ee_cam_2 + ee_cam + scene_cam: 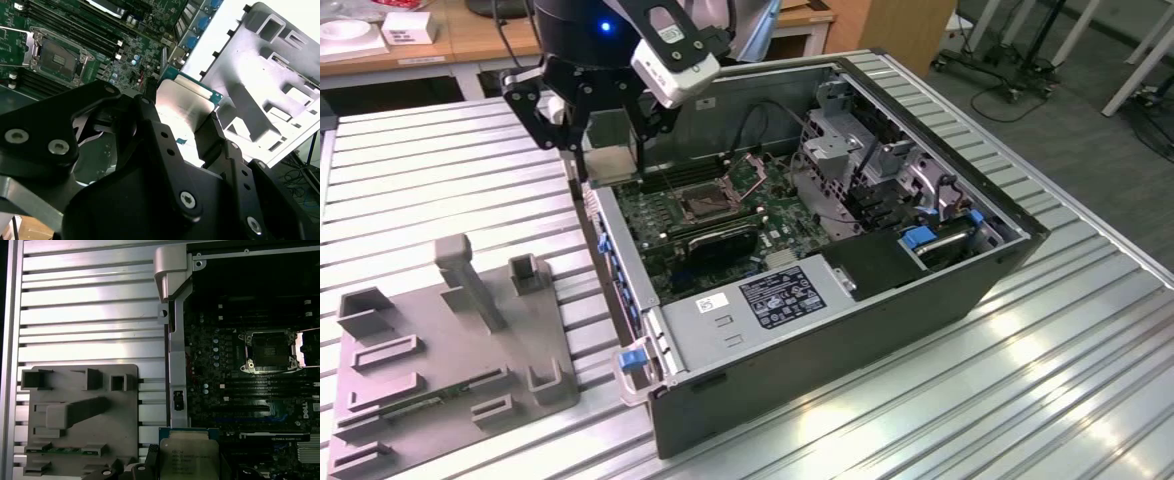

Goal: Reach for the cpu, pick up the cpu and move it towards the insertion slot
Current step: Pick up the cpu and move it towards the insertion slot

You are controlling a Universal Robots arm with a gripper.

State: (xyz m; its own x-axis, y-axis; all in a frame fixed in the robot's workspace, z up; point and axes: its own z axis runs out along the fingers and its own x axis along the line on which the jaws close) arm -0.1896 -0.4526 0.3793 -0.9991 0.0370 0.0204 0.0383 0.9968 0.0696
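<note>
I count one cpu (189,454) in my gripper (185,150), one insertion slot (270,351) on the board, one open computer case (854,330), one grey holder tray (447,370), and one memory stick (64,450) lying in it.

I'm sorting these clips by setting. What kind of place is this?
Probably a robotics lab or workshop bench: an open computer case lies on a ribbed metal table, a grey parts fixture beside it, benches and wheeled stands behind.

The gripper (611,150) holds the cpu (610,158) above the open computer case (854,300). The insertion slot (711,203) lies inside the case. A grey tray (440,370) sits on the exterior view's left.
</note>
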